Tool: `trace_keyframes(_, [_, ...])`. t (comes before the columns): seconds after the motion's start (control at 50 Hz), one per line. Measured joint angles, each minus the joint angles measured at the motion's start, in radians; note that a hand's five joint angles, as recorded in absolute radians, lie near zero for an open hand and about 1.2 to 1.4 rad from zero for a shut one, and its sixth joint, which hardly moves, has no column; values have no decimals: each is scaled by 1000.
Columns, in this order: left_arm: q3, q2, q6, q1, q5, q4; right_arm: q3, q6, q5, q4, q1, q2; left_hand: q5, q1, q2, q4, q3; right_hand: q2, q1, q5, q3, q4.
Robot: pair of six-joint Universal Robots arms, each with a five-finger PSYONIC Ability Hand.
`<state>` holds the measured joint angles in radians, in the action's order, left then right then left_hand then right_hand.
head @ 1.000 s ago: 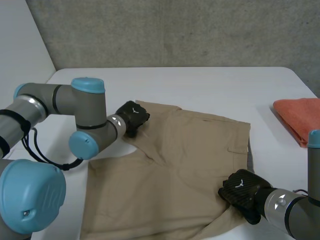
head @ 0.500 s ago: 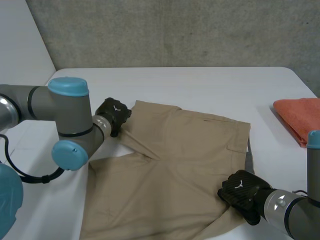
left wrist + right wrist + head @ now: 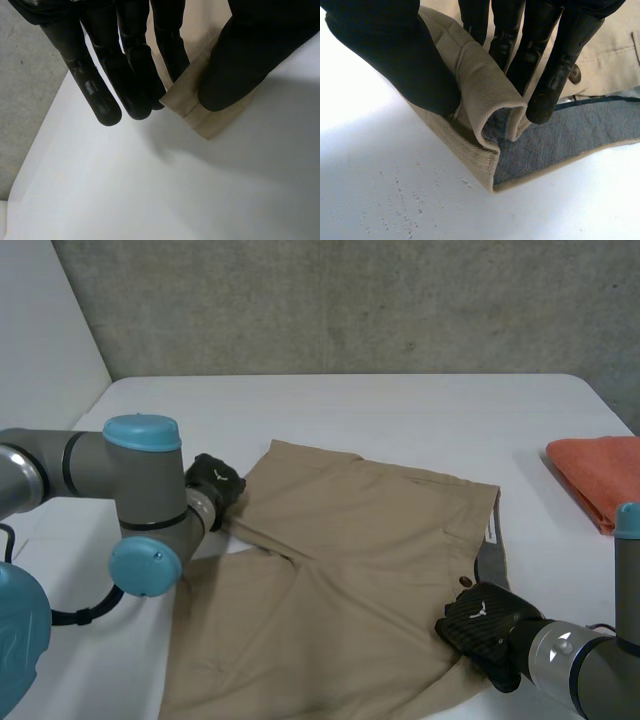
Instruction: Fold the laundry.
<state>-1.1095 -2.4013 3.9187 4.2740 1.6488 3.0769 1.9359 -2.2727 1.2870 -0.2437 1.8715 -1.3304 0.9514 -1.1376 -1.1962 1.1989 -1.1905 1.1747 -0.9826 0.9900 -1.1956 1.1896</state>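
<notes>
So the tan shorts point(image 3: 350, 570) are spread out mostly flat on the white table point(image 3: 400, 410), and both hands have hold of them at opposite ends.

The left hand point(image 3: 212, 485) is at the hem corner of the shorts' far leg. In its wrist view the fingers point(image 3: 135, 75) are pretty much straight and the thumb sits across from them. The hem corner is pinched in between, with just its tip poking out past the fingertips.

The right hand point(image 3: 480, 625) is at the waistband end of the shorts, on the near corner. There the thumb and fingers squeeze a rolled-over bit of waistband, and the fold bulges out between them. The grey-blue inside of the shorts shows right below the fingertips.

An orange towel point(image 3: 600, 475) lies well apart from the shorts, off past their waistband side.
</notes>
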Motion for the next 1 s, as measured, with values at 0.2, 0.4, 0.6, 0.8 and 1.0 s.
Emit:
trace_keyframes(0.2, [-24, 1, 8, 2, 9, 2, 3, -2, 0, 1, 1, -3, -196, 240, 288, -274, 264, 0, 0, 0, 0, 0])
trace_keyframes(0.4, [-50, 121, -39, 3, 9, 8, -15, -61, -25, 13, 1, -7, -542, 536, 600, -607, 593, 0, -3, 0, 0, 0])
trace_keyframes(0.6, [-270, 445, -253, -17, 10, 3, -96, -282, -98, 39, -13, -5, -569, 564, 627, -633, 618, 0, -3, 0, 0, 0])
trace_keyframes(0.8, [-548, 727, -482, -79, 8, -126, -135, -508, -145, 145, -114, 12, -578, 570, 637, -644, 623, 0, -3, 0, 0, 0])
trace_keyframes(1.0, [-760, 816, -561, -112, 6, -210, -117, -520, -146, 167, -131, 19, -673, 671, 728, -743, 721, 0, -3, 0, 0, 0])
